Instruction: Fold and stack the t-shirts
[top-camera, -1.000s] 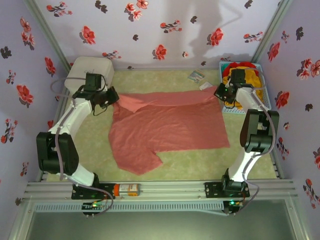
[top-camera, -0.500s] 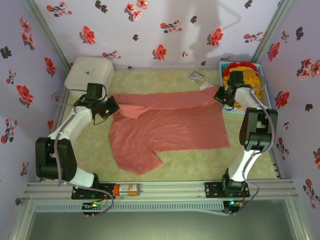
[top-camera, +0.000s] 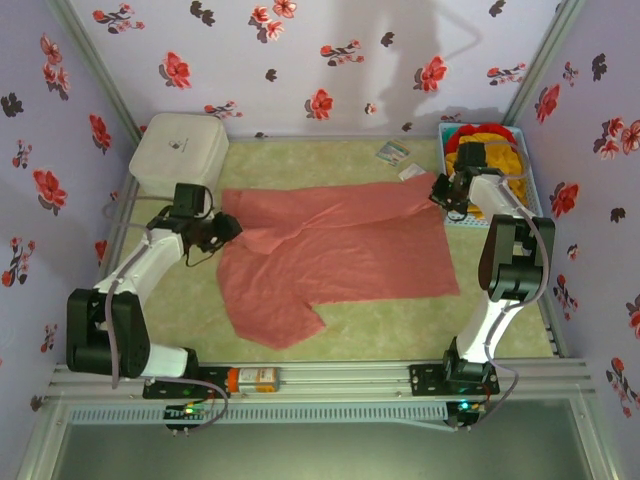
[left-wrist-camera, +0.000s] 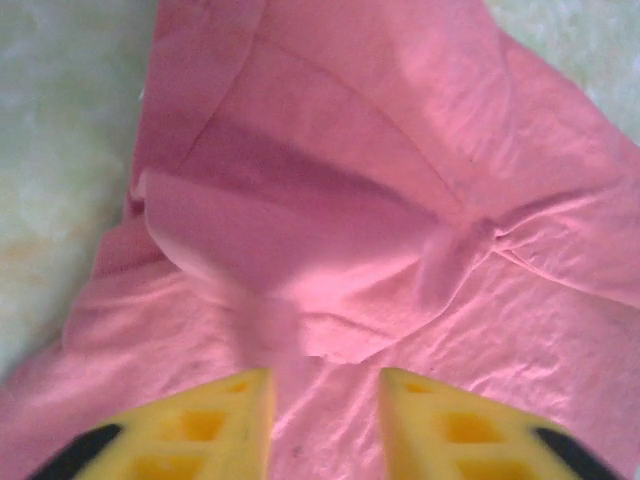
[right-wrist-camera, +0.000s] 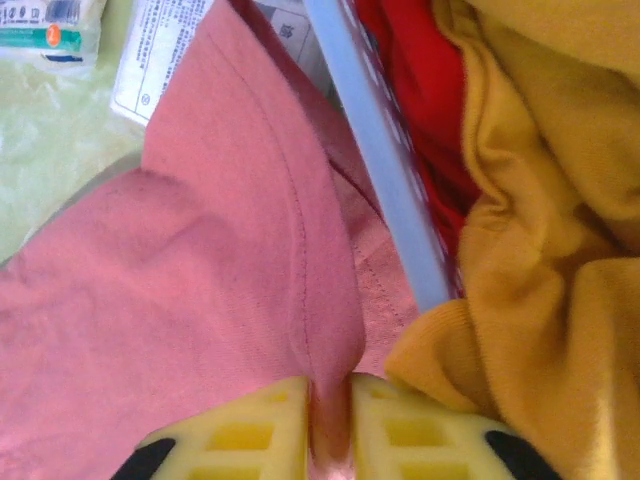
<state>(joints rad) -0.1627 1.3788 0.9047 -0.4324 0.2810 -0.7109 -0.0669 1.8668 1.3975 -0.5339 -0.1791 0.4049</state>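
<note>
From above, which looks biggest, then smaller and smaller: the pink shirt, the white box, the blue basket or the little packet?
1. The pink shirt, by far the largest.
2. The white box and the blue basket look about alike; the right arm covers part of the basket, so I won't rank them.
3. The little packet, smallest.

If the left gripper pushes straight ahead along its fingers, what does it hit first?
The pink t-shirt: the left gripper points at its raised fold, seemingly close ahead, though depth is unclear.
</note>
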